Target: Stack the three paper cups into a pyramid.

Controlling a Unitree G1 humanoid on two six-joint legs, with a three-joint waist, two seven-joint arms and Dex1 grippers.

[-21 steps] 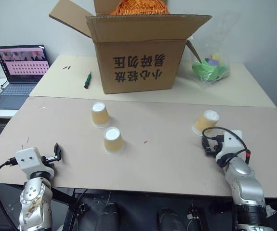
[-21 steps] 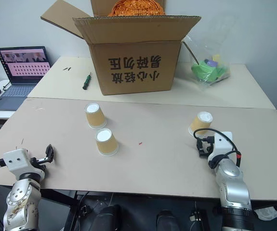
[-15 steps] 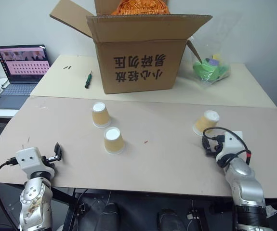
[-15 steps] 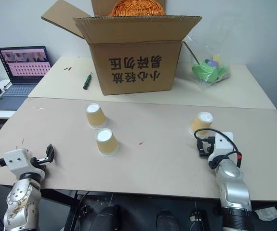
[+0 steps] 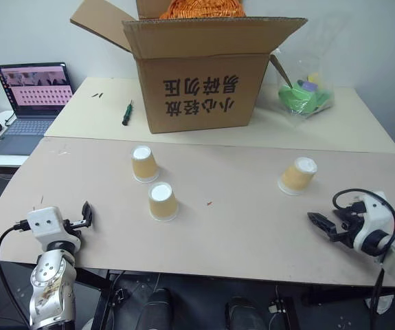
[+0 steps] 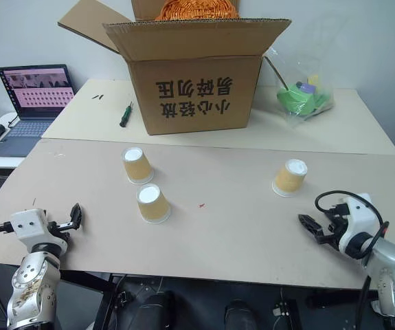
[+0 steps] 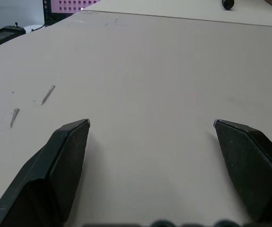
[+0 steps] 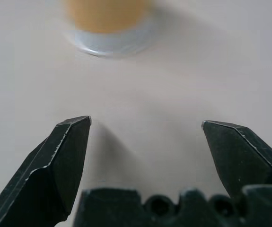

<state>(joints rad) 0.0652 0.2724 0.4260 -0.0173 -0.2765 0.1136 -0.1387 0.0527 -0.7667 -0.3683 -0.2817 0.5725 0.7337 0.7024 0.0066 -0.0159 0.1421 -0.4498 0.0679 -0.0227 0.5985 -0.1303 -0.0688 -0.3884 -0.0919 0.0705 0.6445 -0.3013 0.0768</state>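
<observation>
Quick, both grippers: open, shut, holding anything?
Left gripper: open, holding nothing, over bare table.
Right gripper: open, holding nothing, a cup ahead of its fingers.

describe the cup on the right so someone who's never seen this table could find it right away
Start at the big cardboard box at the back of the table and come forward and right onto the beige board. There a tan-orange paper cup stands upside down, alone. The other two cups sit close together on the left, while this one is nearest the right hand.
</observation>
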